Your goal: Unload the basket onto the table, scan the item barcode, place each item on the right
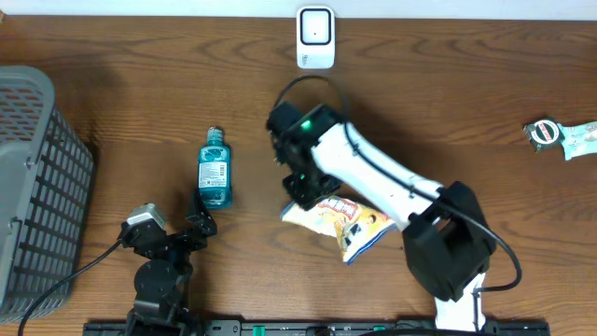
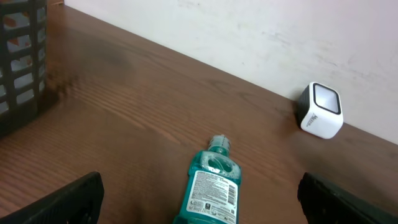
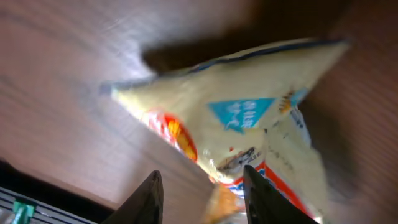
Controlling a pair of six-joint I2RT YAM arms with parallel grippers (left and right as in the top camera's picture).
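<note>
Right gripper (image 3: 202,194) stands partly closed above the yellow, crinkled, glossy-film snack bag (image 1: 350,226); the bag lies on the brown wood-grain table (image 1: 448,112), well apart from the white rounded plastic scanner box (image 1: 315,37); not clamped, view blurred; risk, as I judge it: slick limp film slips out or folds, hiding the barcode; left gripper (image 2: 202,196) wide open, empty, near the teal clear-plastic mouthwash bottle (image 2: 210,186).
</note>
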